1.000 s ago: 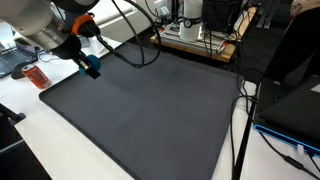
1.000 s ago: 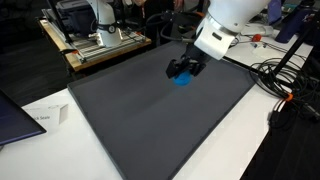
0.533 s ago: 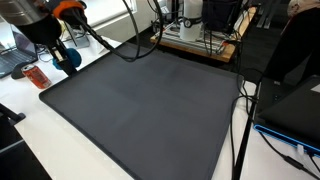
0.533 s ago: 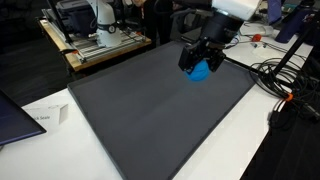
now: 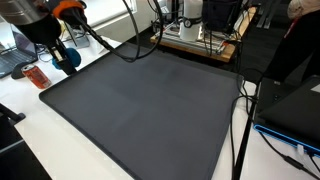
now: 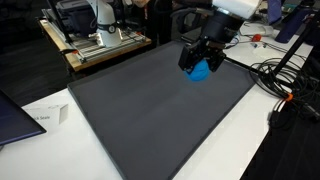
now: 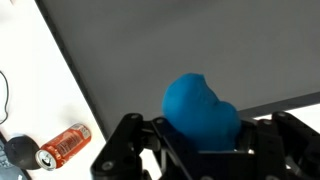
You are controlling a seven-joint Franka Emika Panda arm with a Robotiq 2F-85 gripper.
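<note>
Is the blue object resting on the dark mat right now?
No, the hand grips the blue object between its fingers, held up clear of the dark mat.

A bright blue, rounded, soft-looking lump (image 7: 198, 103) with a smooth matte surface; it sits pinched between the closed fingers of the black gripper (image 7: 205, 138), its bulging end protruding past the fingertips; in both exterior views the lump (image 6: 201, 70) (image 5: 70, 57) hangs just under the gripper, held in the air.
</note>
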